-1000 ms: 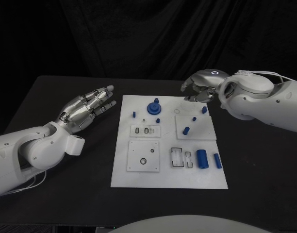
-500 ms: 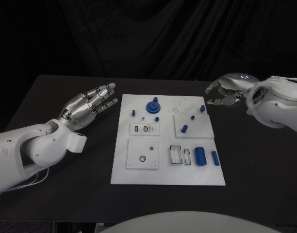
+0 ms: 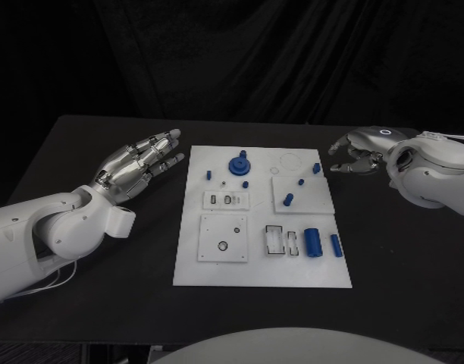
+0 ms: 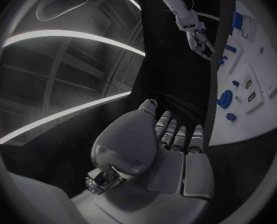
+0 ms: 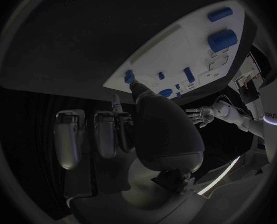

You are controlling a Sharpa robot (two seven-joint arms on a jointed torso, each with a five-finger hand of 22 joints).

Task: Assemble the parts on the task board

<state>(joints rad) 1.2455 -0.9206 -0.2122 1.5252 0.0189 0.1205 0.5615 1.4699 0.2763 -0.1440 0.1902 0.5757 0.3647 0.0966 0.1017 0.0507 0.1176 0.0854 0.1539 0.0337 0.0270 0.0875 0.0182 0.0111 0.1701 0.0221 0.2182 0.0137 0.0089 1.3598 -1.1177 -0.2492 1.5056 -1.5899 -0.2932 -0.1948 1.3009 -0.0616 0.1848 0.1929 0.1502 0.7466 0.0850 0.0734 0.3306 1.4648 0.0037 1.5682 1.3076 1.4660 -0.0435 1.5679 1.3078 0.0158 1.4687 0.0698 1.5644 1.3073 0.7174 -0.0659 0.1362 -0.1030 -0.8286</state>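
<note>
The white task board point(image 3: 298, 280) lies in the middle of the black table. Blue parts stand or lie on it: a gear-like piece point(image 3: 239, 163) at the far end, small pegs point(image 3: 289, 201) in the middle, two cylinders point(image 3: 313, 244) at the near right. My left hand point(image 3: 139, 163) hovers to the left of the board's far corner, flat with fingers spread and nothing in it. My right hand point(image 3: 355, 153) is just off the board's far right corner, fingers loosely curved and apart, nothing visible between them. The left wrist view shows the board point(image 4: 256, 69) and the right hand point(image 4: 200, 42).
A clear ring point(image 3: 293, 161) marks the board's far right area. Bare black table point(image 3: 407, 250) runs along both sides of the board. The right wrist view shows the board point(image 5: 175, 50) from its edge, with the left hand point(image 5: 203, 115) beyond.
My right hand has drawn away from above the board's far right area, moving right and off the board. The parts and my left hand have stayed put.
</note>
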